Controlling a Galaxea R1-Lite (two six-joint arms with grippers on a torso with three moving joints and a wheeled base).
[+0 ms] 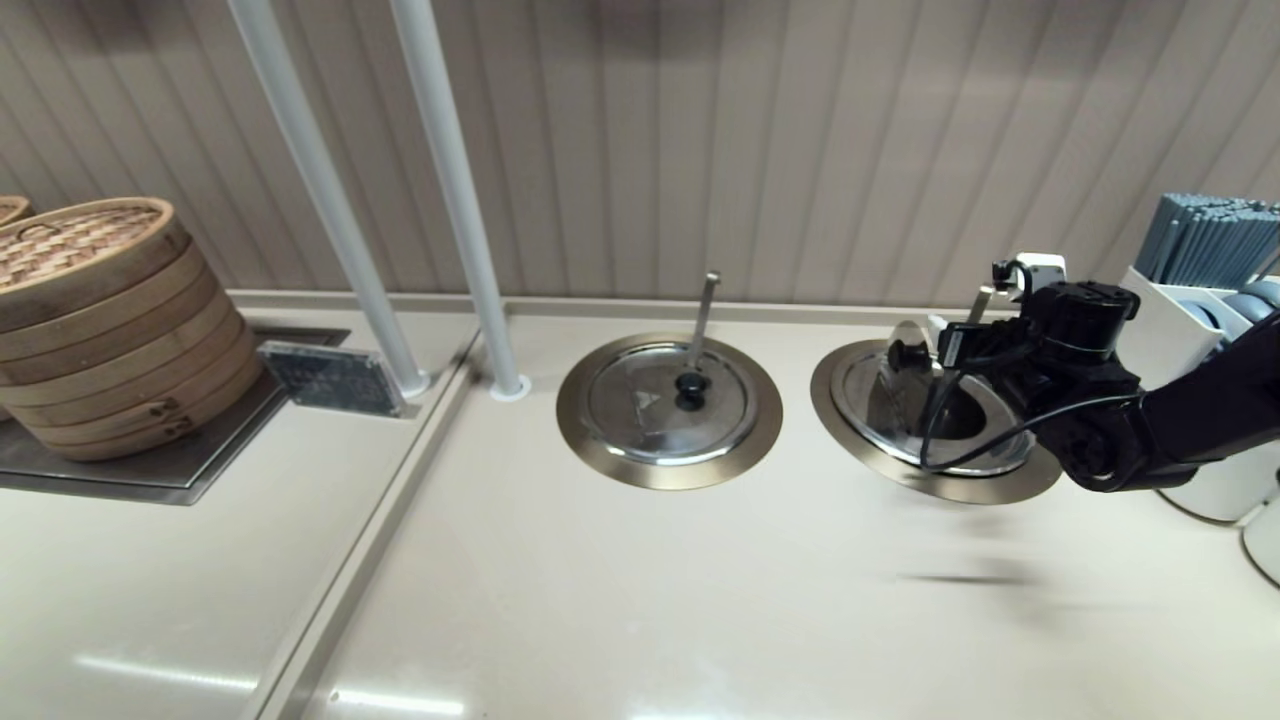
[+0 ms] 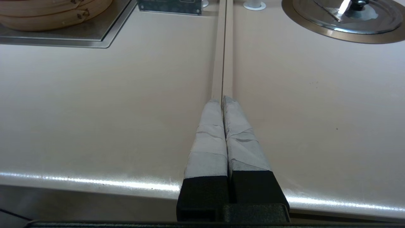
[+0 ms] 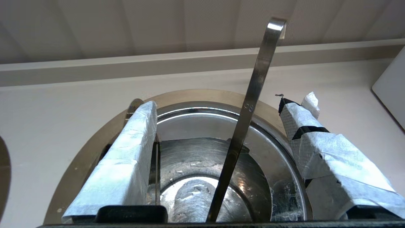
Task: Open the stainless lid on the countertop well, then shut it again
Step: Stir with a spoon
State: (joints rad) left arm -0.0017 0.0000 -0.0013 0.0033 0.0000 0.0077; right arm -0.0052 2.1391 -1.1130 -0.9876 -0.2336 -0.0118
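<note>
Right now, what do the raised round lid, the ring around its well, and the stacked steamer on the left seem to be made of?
Round shiny lid: polished steel, mirror reflections. Broad ring of the well: brushed bronze-toned metal, matte sheen. Round stacked steamer: apparently bamboo, woven top, tan bands. Right pincer is open over the well.

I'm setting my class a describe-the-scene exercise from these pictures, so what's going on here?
The right gripper is over the countertop well, fingers apart. The stainless lid stands tipped up on edge, right beside one finger, so the well is open and the ladle handle rises out of it. The neighbouring lid lies flat and closed. The left gripper is shut and idle above the counter's front edge.
</note>
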